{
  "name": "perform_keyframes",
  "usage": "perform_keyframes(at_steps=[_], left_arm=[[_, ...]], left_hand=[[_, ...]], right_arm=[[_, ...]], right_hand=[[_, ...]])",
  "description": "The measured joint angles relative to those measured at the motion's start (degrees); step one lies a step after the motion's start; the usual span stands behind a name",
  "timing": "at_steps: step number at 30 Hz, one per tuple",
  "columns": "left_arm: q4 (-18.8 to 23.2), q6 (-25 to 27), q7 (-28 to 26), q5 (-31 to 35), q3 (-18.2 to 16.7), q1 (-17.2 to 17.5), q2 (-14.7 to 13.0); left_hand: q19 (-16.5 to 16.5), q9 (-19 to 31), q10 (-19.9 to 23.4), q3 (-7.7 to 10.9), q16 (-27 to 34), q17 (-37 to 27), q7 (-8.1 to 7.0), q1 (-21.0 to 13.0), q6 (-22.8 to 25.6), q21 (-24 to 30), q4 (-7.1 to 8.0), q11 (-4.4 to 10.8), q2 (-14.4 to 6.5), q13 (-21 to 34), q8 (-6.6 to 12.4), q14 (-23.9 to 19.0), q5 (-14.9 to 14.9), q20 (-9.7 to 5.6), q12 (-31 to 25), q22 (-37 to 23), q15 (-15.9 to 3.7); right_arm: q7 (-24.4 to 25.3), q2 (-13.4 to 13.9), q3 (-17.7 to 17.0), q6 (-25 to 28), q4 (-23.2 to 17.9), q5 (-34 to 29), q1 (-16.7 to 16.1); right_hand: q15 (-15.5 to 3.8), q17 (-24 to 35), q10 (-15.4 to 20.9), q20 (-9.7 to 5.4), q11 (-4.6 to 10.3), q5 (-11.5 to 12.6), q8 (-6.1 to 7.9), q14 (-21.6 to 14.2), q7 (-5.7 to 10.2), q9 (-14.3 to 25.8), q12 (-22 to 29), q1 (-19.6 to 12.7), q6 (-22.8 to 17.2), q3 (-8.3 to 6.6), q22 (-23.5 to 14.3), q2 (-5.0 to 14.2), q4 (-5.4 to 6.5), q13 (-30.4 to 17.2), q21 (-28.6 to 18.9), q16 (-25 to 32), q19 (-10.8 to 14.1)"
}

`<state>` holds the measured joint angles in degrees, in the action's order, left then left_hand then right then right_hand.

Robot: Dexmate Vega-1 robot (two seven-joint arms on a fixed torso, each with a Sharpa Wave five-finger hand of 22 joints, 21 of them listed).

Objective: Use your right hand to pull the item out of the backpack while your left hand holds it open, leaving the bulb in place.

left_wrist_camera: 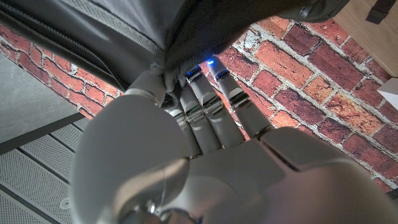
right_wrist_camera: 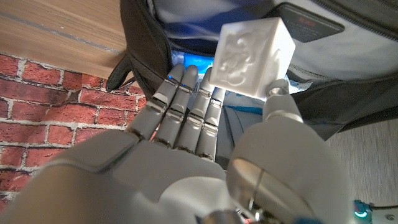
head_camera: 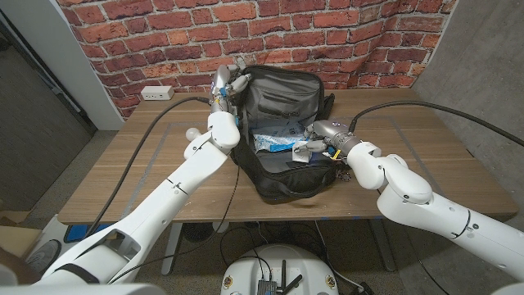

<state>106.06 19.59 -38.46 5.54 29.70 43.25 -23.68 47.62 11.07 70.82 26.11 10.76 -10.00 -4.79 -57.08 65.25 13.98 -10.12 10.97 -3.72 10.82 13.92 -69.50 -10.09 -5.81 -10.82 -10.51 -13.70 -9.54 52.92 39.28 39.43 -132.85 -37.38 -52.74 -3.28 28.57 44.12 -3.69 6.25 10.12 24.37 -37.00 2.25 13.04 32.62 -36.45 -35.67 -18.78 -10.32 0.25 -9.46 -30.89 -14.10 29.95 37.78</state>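
Observation:
A black backpack (head_camera: 282, 131) lies open on the wooden table (head_camera: 147, 164), its grey lining showing. My left hand (head_camera: 227, 85) grips the edge of the raised flap at the bag's far left corner; in the left wrist view the fingers (left_wrist_camera: 208, 102) pinch the black fabric (left_wrist_camera: 186, 43). My right hand (head_camera: 321, 141) is at the bag's opening on its right side. It holds a white embossed cube (right_wrist_camera: 252, 55) between thumb and fingers, just over the opening. A blue and white package (head_camera: 273, 142) lies inside the bag.
A white power strip (head_camera: 155, 93) sits at the table's far left, by the brick wall (head_camera: 164, 33). Black cables (head_camera: 155, 131) run across the table on both sides of the bag. Bare wood lies left and right of the backpack.

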Motion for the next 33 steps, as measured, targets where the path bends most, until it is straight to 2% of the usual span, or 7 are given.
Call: perform_keyframes(at_steps=[17, 33], left_arm=[[-1.88, 0.15, 0.09, -0.05, 0.85, -1.83, 0.84], [-2.3, 1.07, -0.46, 0.12, 1.15, -2.43, 1.35]], left_hand=[[0.0, 0.31, 0.0, 0.0, 0.0, 0.0, -0.09, 0.15, -0.1, 0.0, 0.0, 0.0, -0.12, -0.03, -0.18, 0.0, 0.0, 0.0, 0.01, 0.0, 0.0], [0.0, 0.29, 0.0, 0.0, 0.0, 0.0, 0.12, 0.15, 0.11, 0.0, 0.0, 0.0, -0.11, -0.01, -0.22, 0.0, 0.01, 0.0, 0.07, 0.0, 0.0]], right_arm=[[1.55, 1.97, -3.79, -0.37, -2.3, 0.97, -3.07], [3.52, 4.95, -8.58, -0.05, -5.09, 4.57, -6.57]], right_hand=[[-0.41, 0.0, 0.01, 0.0, 0.01, -0.01, 0.21, -0.42, 0.28, 0.0, 0.66, -0.37, -0.63, 0.33, 0.03, 0.37, 0.18, -0.9, 0.01, 0.0, -0.01], [-0.11, 0.16, 0.01, 0.21, 0.01, -0.17, 0.21, -0.72, -0.03, 0.0, 1.31, -0.37, -0.94, 0.17, -0.05, 0.37, 0.35, -1.65, 0.0, 0.0, 0.2]])
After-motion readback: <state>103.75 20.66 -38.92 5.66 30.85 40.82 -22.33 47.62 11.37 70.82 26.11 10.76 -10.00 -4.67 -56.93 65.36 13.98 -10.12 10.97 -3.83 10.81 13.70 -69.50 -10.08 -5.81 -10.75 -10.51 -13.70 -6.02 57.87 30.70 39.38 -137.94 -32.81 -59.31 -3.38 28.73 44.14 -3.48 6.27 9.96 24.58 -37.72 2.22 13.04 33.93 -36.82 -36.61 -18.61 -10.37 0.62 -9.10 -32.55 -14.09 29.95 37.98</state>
